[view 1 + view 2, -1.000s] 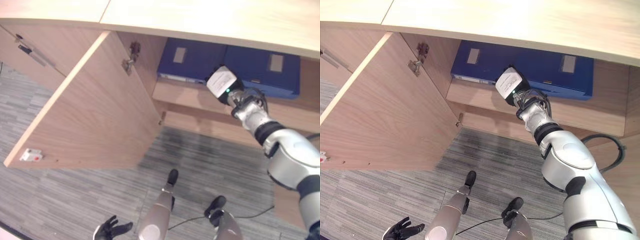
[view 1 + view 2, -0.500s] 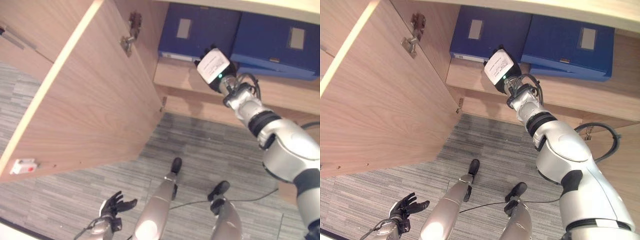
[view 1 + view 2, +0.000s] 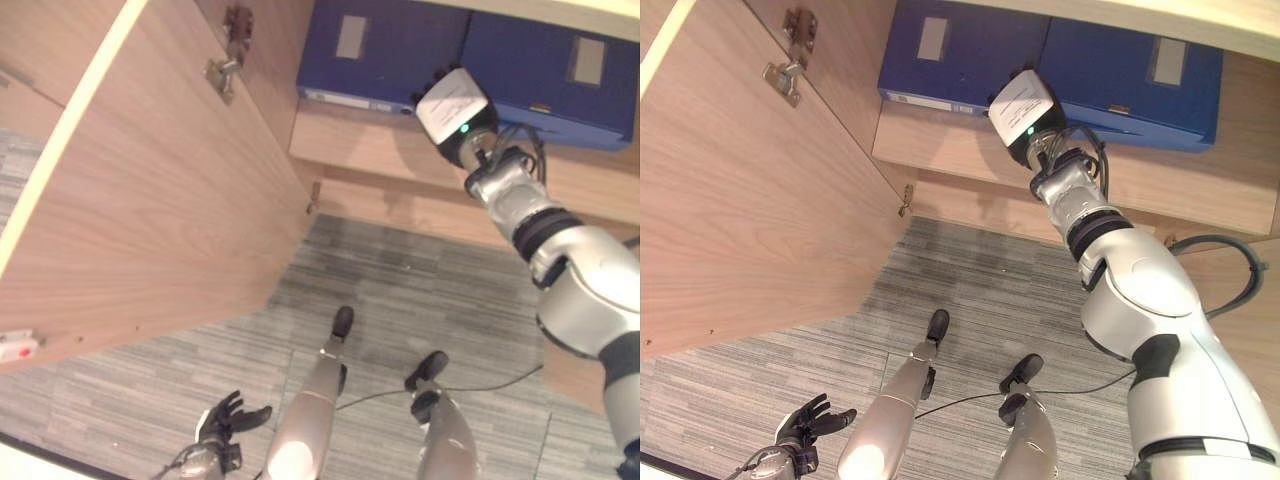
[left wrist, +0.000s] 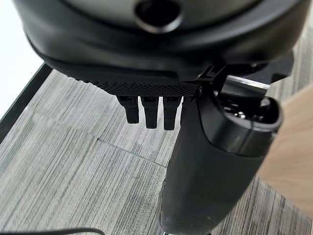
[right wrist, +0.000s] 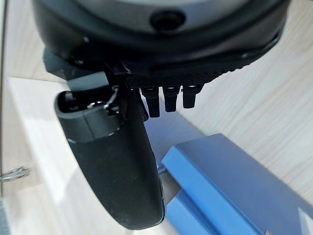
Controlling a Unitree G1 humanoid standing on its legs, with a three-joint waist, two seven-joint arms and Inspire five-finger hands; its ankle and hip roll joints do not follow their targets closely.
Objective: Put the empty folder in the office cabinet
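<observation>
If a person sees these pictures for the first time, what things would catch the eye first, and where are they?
Two blue folders stand side by side on the shelf of the open wooden cabinet. The right hand reaches up to them, straight fingers near a blue folder's edge. The big cabinet door swings open to the left, and the left hand hangs open, low over the grey carpet.

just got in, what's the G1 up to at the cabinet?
It's shelving folders. The cabinet door is swung open and two blue folders lie flat on the shelf. The right hand is at the shelf, beside the folders' near edge, fingers straight and holding nothing. The left hand hangs low over the carpet, fingers spread.
</observation>
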